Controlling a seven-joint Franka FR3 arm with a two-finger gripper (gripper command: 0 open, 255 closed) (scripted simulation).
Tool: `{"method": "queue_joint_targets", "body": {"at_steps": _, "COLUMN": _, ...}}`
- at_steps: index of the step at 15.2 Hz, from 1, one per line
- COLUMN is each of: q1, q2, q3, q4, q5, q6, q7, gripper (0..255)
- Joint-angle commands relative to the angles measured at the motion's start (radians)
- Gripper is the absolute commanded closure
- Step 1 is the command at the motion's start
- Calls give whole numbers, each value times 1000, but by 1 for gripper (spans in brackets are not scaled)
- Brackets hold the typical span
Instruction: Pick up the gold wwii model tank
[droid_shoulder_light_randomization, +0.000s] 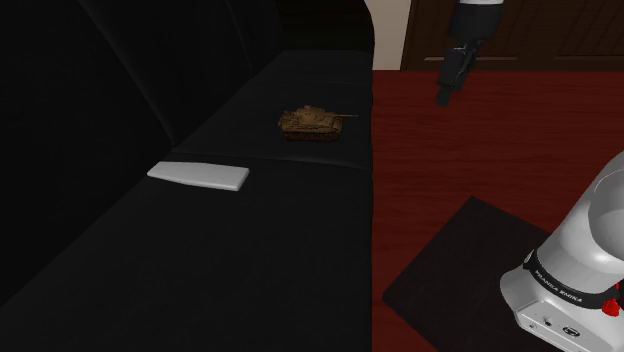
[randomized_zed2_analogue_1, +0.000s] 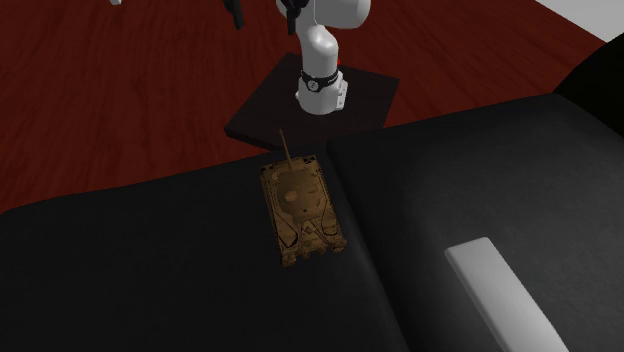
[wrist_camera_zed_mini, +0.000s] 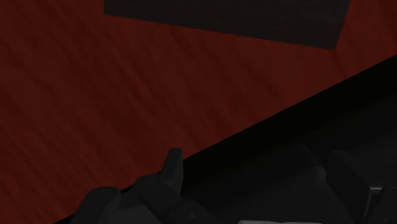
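Shoulder view: gold-brown tank (droid_shoulder_light_randomization: 313, 122) sits upright on black sofa seat (droid_shoulder_light_randomization: 270, 260) at top centre of frame, white flat slab (droid_shoulder_light_randomization: 200, 177) to its lower left, pincer (droid_shoulder_light_randomization: 443, 97) released, above red floor (droid_shoulder_light_randomization: 450, 170) at upper right, well apart from tank.

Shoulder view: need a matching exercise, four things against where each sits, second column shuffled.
Things
1. gold-brown model tank
2. flat white rectangular slab
3. black end effector
4. white arm base

Places
A. on the dark square stand
B. on the black sofa's nearer seat cushion
C. in the air above the red floor
D. on the sofa's farther seat cushion

Pairs: 1-D, 2-B, 3-C, 4-A
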Motion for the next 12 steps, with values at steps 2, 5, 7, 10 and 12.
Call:
{"method": "queue_joint_targets", "body": {"at_steps": 2, "q1": 8, "q2": 35, "q3": 3, "q4": 17, "q5": 7, "q6": 23, "q7": -7, "gripper": 0}}
{"method": "queue_joint_targets", "body": {"at_steps": 5, "q1": 31, "q2": 139, "q3": 11, "q4": 74, "q5": 27, "q6": 83, "q7": -29, "gripper": 0}}
{"method": "queue_joint_targets", "body": {"at_steps": 7, "q1": 47, "q2": 207, "q3": 16, "q4": 117, "q5": 39, "q6": 118, "q7": -45, "gripper": 0}}
{"method": "queue_joint_targets", "body": {"at_steps": 10, "q1": 68, "q2": 309, "q3": 26, "q4": 190, "q5": 58, "q6": 161, "q7": -68, "gripper": 0}}
{"method": "queue_joint_targets", "body": {"at_steps": 12, "q1": 82, "q2": 376, "q3": 33, "q4": 243, "q5": 69, "q6": 185, "q7": -84, "gripper": 0}}
